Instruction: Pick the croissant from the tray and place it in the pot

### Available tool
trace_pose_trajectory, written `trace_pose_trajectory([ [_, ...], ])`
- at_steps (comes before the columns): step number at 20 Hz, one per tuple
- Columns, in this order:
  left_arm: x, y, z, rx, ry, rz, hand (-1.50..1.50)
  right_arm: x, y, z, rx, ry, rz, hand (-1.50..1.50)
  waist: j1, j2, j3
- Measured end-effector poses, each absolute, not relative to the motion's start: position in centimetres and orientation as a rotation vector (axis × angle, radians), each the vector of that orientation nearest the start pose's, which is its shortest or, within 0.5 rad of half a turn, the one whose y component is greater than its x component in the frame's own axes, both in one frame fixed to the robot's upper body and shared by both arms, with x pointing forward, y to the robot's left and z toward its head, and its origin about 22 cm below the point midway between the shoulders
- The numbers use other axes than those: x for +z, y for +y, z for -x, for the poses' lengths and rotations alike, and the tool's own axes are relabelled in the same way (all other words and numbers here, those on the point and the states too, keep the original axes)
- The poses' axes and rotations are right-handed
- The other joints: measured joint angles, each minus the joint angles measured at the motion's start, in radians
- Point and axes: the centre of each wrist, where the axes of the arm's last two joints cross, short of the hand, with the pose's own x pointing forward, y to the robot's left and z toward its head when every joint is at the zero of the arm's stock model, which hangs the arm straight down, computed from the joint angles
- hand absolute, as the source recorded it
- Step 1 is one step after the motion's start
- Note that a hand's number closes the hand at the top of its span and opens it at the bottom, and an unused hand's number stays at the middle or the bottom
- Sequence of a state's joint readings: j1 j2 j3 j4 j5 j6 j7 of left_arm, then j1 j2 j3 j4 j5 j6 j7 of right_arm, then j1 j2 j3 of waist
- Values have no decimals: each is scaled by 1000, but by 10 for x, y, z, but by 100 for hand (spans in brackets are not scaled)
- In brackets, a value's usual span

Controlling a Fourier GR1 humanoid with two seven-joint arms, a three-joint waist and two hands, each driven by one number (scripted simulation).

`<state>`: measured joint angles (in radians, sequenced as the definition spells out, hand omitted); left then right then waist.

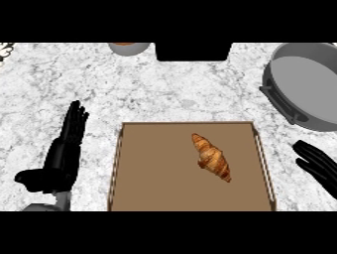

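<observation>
One golden-brown flaky croissant (211, 158) is lying diagonally on the right half of the single brown rectangular tray (157, 173), apart from both hands. One round grey metal pot (314, 89) is sitting on the white marble counter (171, 89) at the upper right, well apart from the croissant. Two black hands are showing. The left hand (60, 161) is resting released beside the tray's left rim, fingers straight. The right hand (325, 171) is staying open just right of the tray, below the pot.
</observation>
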<state>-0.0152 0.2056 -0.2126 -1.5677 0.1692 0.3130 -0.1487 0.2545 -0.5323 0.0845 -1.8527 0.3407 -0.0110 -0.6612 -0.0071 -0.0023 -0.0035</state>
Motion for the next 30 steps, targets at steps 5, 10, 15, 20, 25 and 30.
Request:
trace_pose_trajectory([
  [5,4,226,-242,39,-1704,-111,0,64,-280,-177,1133,-1908,420,-150,7,1,1],
  [10,6,228,-242,37,-1698,-107,0,60,-240,-186,1170,-1816,424,-150,10,2,2],
  [15,6,221,-241,35,-1700,-108,0,50,-220,-195,1228,-1702,473,-150,10,2,3],
  [20,7,220,-237,32,-1698,-111,0,32,-204,-205,1263,-1618,484,-150,10,2,4],
  [25,11,222,-238,31,-1701,-112,0,20,-203,-213,1266,-1604,473,-150,9,2,3],
  [30,8,224,-245,37,-1699,-113,0,7,-199,-221,1278,-1596,480,-150,8,2,4],
])
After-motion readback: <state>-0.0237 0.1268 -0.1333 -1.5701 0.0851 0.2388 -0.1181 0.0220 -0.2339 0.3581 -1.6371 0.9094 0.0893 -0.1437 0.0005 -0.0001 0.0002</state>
